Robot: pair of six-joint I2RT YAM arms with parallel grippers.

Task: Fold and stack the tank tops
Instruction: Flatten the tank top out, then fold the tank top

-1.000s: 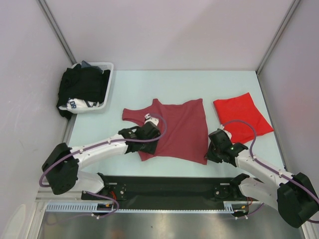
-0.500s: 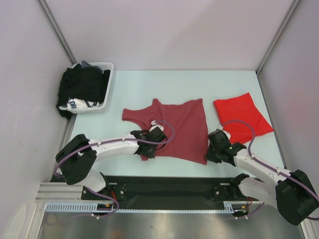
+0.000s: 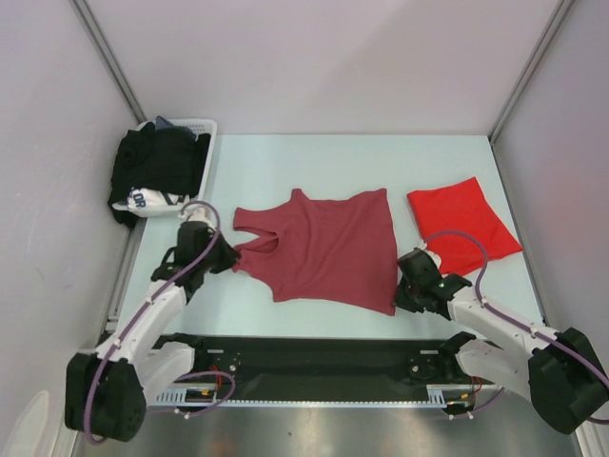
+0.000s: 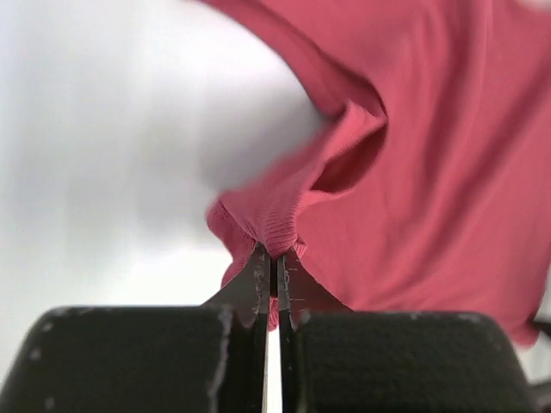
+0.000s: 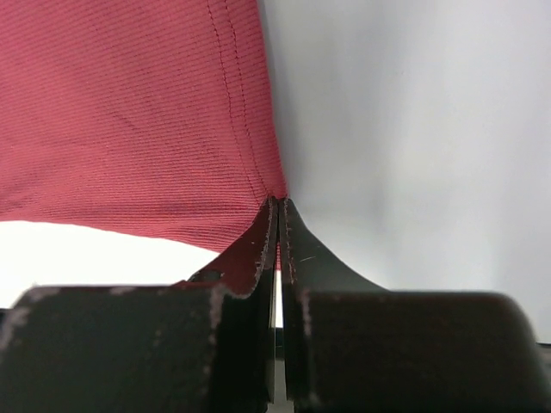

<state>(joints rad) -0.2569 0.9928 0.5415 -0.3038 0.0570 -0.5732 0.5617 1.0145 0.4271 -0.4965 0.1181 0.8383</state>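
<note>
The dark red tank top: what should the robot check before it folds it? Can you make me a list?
1. The left gripper is shut on a strap end of the maroon tank top: ok.
2. The right gripper is shut on the top's near hem corner: ok.
3. The cloth lies smooth between the two grips: not ok, it puckers by the left grip.
4. The table is bare beyond the top, leaving room to fold: ok.
5. The red tank top lies folded, apart on the right: ok.
6. Each grip holds only one layer of cloth: cannot tell.
</note>
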